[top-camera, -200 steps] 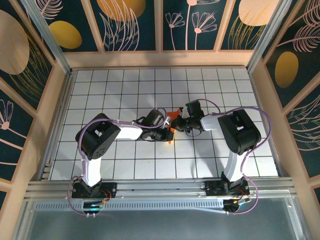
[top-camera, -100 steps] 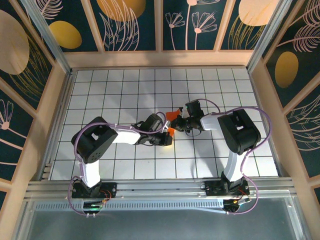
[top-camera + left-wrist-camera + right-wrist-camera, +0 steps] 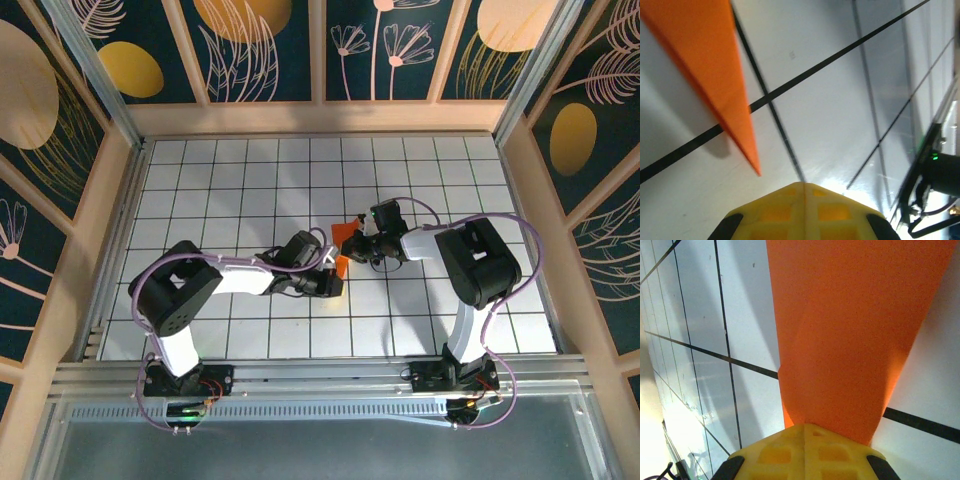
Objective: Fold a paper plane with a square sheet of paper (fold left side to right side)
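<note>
A white gridded table (image 3: 200, 180) is seen from above, enclosed by dark panels (image 3: 270, 45) painted with flowers and leaves. The left arm (image 3: 180, 295) is bolted at the table's 7 o'clock edge and is stretched low across the grid towards the middle. The right arm (image 3: 480, 262) is bolted at the 5 o'clock edge and is bent back towards the same spot.

The square sheet of paper (image 3: 345, 232), bright orange and folded into a pointed wedge, is found just to the 3 o'clock side of the table's centre, between the two wrists. In the left wrist view the sheet (image 3: 705, 60) is seen at 10 o'clock, narrowing to a sharp tip that points towards 6 o'clock, with a shadow cast on the grid beneath it. In the right wrist view the sheet (image 3: 850, 330) is spread from 12 o'clock down to the fingertips.

The left gripper (image 3: 335, 280) is placed at 7 o'clock of the sheet; its yellow fingers (image 3: 804, 187) are pressed together with nothing between them, just short of the paper's tip. The right gripper (image 3: 362, 246) is placed at 4 o'clock of the sheet; its jaws (image 3: 805, 429) are closed and are met by the paper's edge, though whether the paper is pinched or merely touched cannot be told.
</note>
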Available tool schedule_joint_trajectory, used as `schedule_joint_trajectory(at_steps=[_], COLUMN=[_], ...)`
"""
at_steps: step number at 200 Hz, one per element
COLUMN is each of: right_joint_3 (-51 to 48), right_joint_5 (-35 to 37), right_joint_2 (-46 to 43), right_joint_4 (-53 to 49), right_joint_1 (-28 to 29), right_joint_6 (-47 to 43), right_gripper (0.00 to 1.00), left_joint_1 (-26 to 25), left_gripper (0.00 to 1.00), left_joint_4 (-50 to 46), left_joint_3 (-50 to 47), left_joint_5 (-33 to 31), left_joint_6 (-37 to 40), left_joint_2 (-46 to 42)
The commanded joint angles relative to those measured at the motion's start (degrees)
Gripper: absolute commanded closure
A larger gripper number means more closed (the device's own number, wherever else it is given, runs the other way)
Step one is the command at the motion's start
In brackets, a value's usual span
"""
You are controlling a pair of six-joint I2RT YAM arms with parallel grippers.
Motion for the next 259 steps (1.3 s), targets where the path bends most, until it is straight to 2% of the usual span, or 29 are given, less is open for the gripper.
schedule_joint_trajectory(at_steps=[1, 29, 89, 130, 218, 259], right_joint_3=[-1.9, -2.2, -2.1, -1.6, 1.4, 0.0], right_joint_5=[5.5, 5.2, 5.3, 4.0, 3.5, 2.2], right_joint_2=[3.8, 3.5, 3.2, 2.3, -5.8, -5.3], right_joint_4=[-4.7, -4.3, -4.3, -3.8, -2.9, 0.3], right_joint_1=[0.7, 0.9, 1.0, 1.1, 0.0, -1.2], right_joint_6=[-0.9, -0.4, -0.4, 0.0, -2.0, -2.4], right_gripper=[1.0, 1.0, 1.0, 1.0, 1.0, 1.0], left_joint_1=[1.7, 3.4, 3.5, 3.6, 2.7, 2.4], left_gripper=[0.96, 0.97, 0.97, 0.99, 1.0, 1.0], left_joint_4=[1.5, 0.9, 2.3, -0.7, -4.9, -6.0], left_joint_3=[1.0, 3.0, 7.0, 7.0, 4.6, 5.1], left_joint_5=[1.3, 0.7, 2.3, -1.3, -6.6, -7.2], left_joint_6=[-1.6, -1.2, -1.0, -0.1, 0.6, 1.1], left_joint_2=[-2.0, 0.6, 7.0, 9.0, 9.2, 9.1])
